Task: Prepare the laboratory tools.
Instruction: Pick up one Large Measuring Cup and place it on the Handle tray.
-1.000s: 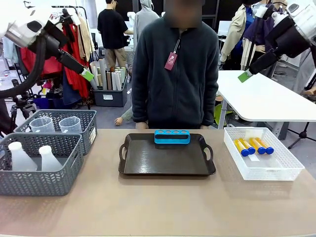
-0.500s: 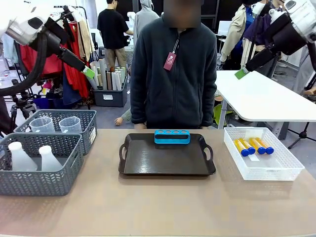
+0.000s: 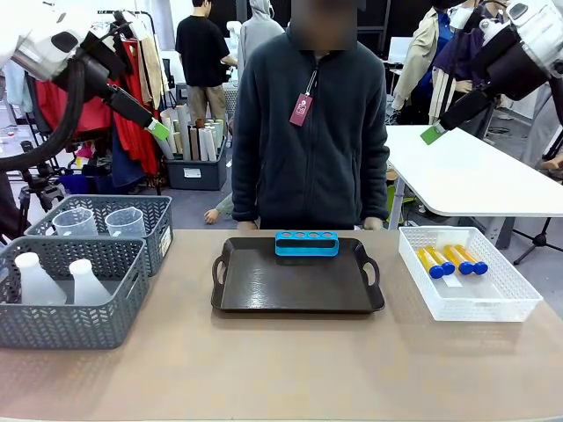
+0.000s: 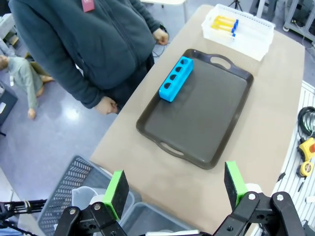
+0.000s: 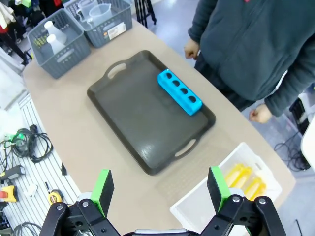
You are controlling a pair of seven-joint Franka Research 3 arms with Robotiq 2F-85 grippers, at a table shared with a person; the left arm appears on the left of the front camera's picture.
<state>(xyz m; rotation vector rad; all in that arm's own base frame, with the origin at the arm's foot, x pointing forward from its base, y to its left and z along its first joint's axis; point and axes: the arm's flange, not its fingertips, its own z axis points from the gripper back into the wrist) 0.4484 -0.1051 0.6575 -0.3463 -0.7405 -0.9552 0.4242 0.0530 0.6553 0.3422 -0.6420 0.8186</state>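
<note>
A small blue rack [image 3: 306,243] stands empty at the far edge of the dark brown tray [image 3: 264,290]. Several blue-capped tubes [image 3: 449,260] of amber liquid lie in a white basket [image 3: 519,303] on the right. Two clear beakers [image 3: 126,221] stand in the rear grey basket, and two white flasks [image 3: 88,283] in the front one. My left gripper [image 3: 151,125] hangs high over the left side, open and empty [image 4: 174,189]. My right gripper [image 3: 440,127] hangs high at the right, also open and empty [image 5: 160,189]. From the wrist views the rack [image 4: 175,78] [image 5: 179,92] lies far below.
A person [image 3: 308,132] stands at the far side of the table, hands at its edge. The grey mesh baskets [image 3: 106,330] fill the left end of the table. Bare tabletop [image 3: 290,369] lies in front of the tray. A white table [image 3: 475,176] stands behind on the right.
Both grippers have shifted only slightly, high above the table. The person has moved a little. Nothing on the table has moved.
</note>
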